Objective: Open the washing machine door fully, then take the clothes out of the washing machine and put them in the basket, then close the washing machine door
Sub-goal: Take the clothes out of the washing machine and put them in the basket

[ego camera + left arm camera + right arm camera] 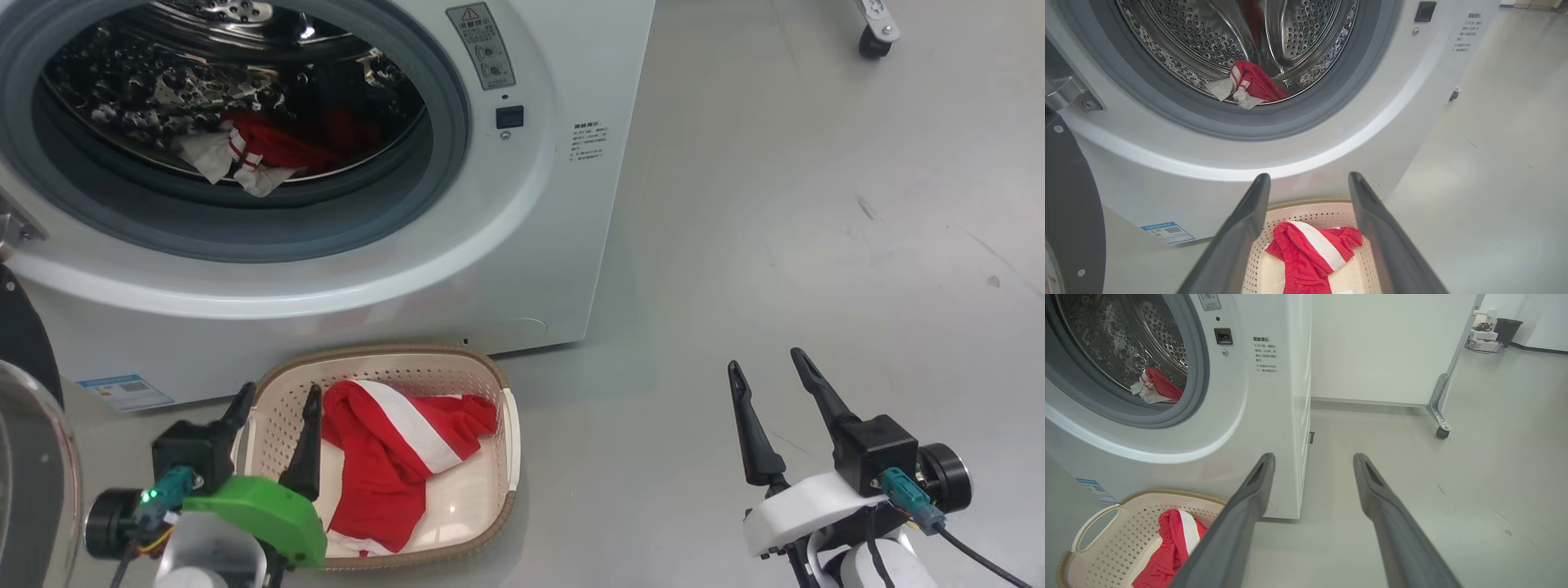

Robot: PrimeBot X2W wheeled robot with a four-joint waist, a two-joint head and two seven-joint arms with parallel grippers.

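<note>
The white washing machine (539, 245) stands with its mouth uncovered. Its black-ringed washing machine door (24, 425) is swung out at the far left edge. Red and white clothes (253, 151) lie at the drum's front lip, also seen as clothes (1247, 85) in the left wrist view. A red garment with a white stripe (392, 457) lies in the cream basket (502, 408) on the floor before the machine. My left gripper (277, 400) hovers open over the basket's left part, holding nothing. My right gripper (771, 367) stands open above bare floor to the right.
A blue sticker (126, 392) sits low on the machine front. A caster of a wheeled frame (873, 41) stands at the far right. In the right wrist view a white wall panel (1392, 347) rises behind the machine and a bin (1506, 330) is in the far corner.
</note>
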